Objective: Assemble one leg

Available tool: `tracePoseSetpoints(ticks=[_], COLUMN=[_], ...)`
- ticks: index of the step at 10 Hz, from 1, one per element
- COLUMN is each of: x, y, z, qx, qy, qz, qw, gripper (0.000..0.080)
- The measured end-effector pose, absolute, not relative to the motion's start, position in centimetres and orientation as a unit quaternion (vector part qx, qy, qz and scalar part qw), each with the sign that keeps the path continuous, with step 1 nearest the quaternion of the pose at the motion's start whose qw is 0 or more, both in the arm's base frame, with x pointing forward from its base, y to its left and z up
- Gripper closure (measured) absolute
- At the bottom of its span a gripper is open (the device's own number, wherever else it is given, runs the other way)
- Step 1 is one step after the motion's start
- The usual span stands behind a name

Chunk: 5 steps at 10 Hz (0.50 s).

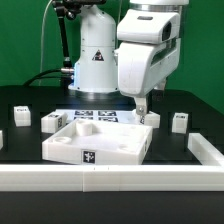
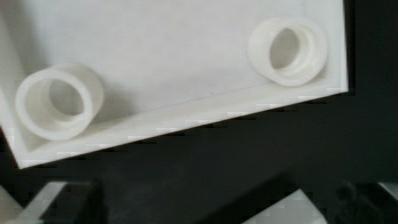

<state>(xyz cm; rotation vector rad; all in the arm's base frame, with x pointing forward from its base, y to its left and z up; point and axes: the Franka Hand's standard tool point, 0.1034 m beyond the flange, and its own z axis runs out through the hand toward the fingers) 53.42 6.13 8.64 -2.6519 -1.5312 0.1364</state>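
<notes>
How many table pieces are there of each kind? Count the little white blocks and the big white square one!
legs: 5
square panel with round sockets: 1
Total: 6

Bright, even light, soft focus.
The white panel (image 2: 178,70) nearly washes out in the blurry wrist view; the black table (image 1: 200,105) reads dark.

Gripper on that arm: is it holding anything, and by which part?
Nothing is held. The gripper hangs near an edge of the white panel; the wrist view shows its fingers apart, nothing between them.
</notes>
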Motion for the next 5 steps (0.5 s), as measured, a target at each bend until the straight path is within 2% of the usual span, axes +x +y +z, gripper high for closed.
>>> tracePoseSetpoints(ticks=[1,2,5], x=[53.4,53.0,50.6], y=[6.1,6.0,5.0], z=[8.6,8.1,7.4], qx=[-0.864,-0.847,-0.824], qy=[-0.500,-0.531,-0.566], qz=[0.044,0.028,0.013], qw=[0.037,0.024,0.004], gripper=[0.0150,0.0150,0.0150])
